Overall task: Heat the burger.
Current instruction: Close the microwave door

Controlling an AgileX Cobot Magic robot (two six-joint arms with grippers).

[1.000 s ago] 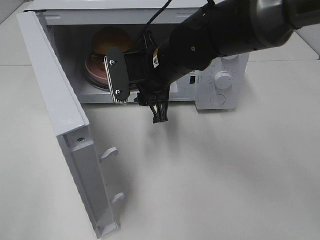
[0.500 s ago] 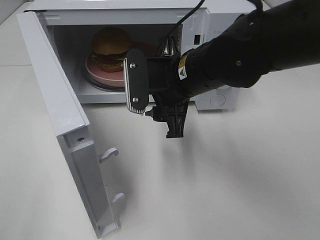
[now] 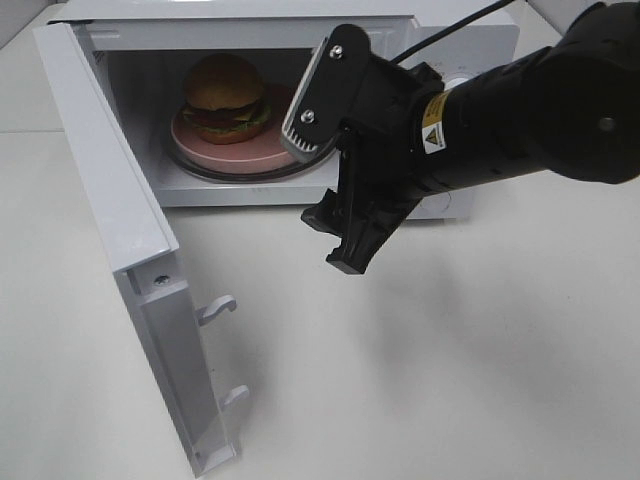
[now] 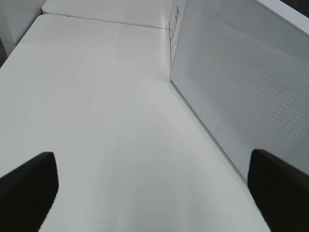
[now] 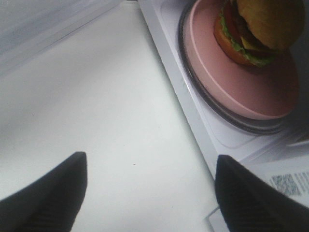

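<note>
Sitting in one open white box microwave [image 3: 250, 32]: one golden-bun burger [image 3: 225, 95] on one flat pink round plate [image 3: 205, 152].
Right gripper [image 5: 152, 193] and left gripper [image 4: 154, 193] are seen spread, nothing grasped.

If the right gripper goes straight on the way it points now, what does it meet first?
The right gripper would probably meet the table first, just in front of the microwave; depth is uncertain.

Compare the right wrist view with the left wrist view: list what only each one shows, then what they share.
Right wrist only: the burger on the pink plate inside the microwave, seen past the open right gripper. Left wrist only: the meshed outer face of the door and the open left gripper. Both: the white table and some part of the same microwave.
</note>
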